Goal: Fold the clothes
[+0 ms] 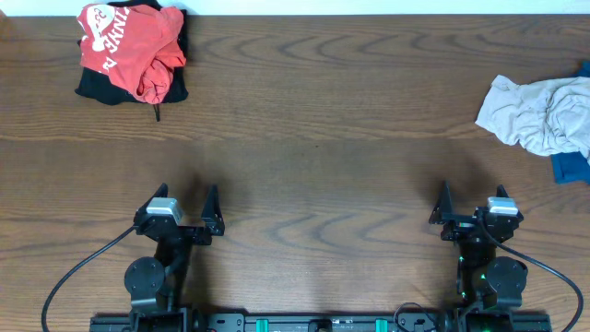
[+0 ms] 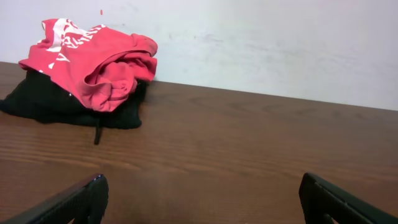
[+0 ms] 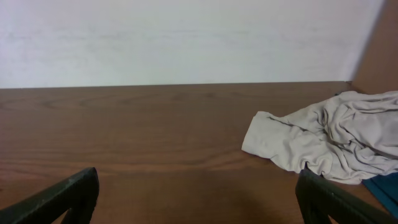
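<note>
The clothes lie in two heaps at the table's far corners. At the far left, a crumpled red-orange T-shirt [image 1: 129,46] [image 2: 93,59] with white lettering rests on a black garment [image 1: 97,88] [image 2: 43,99]. At the right edge lies a rumpled pale grey piece [image 1: 539,112] [image 3: 323,140], with a blue piece [image 1: 572,166] [image 3: 385,186] showing beside it. My left gripper [image 1: 188,195] [image 2: 202,199] stands open near the front edge, well short of the red heap, with nothing between its fingers. My right gripper [image 1: 473,195] [image 3: 198,196] is open too, empty, in front of the grey piece.
The brown wooden table [image 1: 313,138] stretches between the two heaps. A pale wall [image 2: 261,43] rises behind its far edge. Black cables [image 1: 83,263] run from both grippers out toward the front corners.
</note>
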`<state>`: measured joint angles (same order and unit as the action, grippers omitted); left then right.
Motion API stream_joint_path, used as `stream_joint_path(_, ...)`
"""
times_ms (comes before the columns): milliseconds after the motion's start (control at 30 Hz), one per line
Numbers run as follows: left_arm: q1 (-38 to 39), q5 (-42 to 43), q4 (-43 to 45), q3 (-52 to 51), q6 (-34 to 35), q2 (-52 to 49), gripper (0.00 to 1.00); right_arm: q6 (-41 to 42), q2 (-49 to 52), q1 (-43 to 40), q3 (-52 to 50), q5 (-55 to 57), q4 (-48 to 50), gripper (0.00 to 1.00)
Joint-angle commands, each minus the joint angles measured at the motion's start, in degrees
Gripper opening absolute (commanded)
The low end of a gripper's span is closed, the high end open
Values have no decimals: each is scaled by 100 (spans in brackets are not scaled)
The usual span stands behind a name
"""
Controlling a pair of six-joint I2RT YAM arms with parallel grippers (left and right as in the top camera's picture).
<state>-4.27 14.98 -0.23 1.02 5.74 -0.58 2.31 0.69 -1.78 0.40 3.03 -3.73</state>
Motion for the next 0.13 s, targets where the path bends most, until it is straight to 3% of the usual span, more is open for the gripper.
stream_joint_path(0,35,35,-247,-79,-96,35,98,-70,-37,-42,-9,35,-26,99)
stream_joint_path(100,35,35,-245,-79,-96,35,98,-70,-37,-42,-9,35,-26,99)
